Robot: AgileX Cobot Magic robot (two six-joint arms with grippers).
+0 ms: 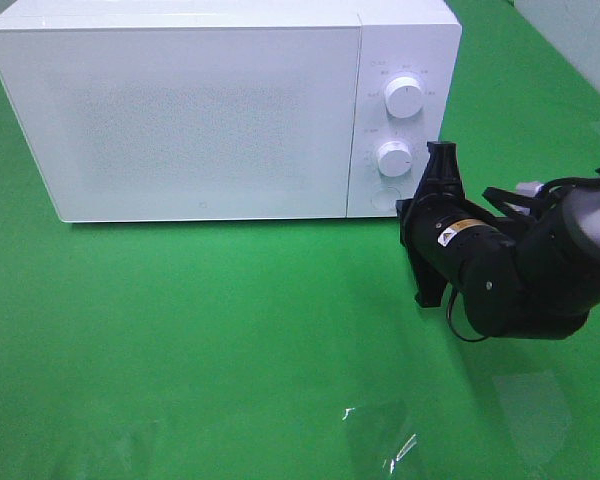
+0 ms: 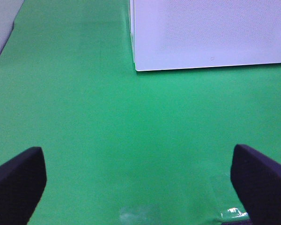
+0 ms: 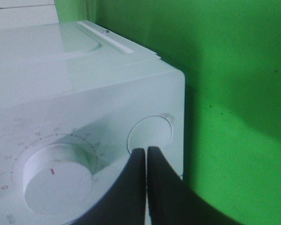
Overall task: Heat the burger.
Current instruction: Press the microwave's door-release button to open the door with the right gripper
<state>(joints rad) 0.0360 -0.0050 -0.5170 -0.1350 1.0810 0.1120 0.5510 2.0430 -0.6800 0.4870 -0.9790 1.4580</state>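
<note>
The burger is out of view. A white microwave [image 1: 200, 110] stands at the back of the green table with its door closed. My right gripper [image 1: 442, 150] is shut with nothing between its fingers. In the right wrist view the right gripper [image 3: 146, 151] points at the round button [image 3: 150, 133] on the control panel, beside the lower knob [image 3: 58, 180]. Whether the tips touch the button I cannot tell. My left gripper [image 2: 140, 187] shows only in the left wrist view, open and empty above the green cloth, some way in front of the microwave's corner [image 2: 138, 68].
The panel carries an upper knob [image 1: 404, 98], a lower knob [image 1: 393, 157] and the round button [image 1: 384, 197]. Green cloth [image 1: 230, 340] covers the table in front of the microwave. The right arm [image 1: 540, 270] reaches in from the right edge.
</note>
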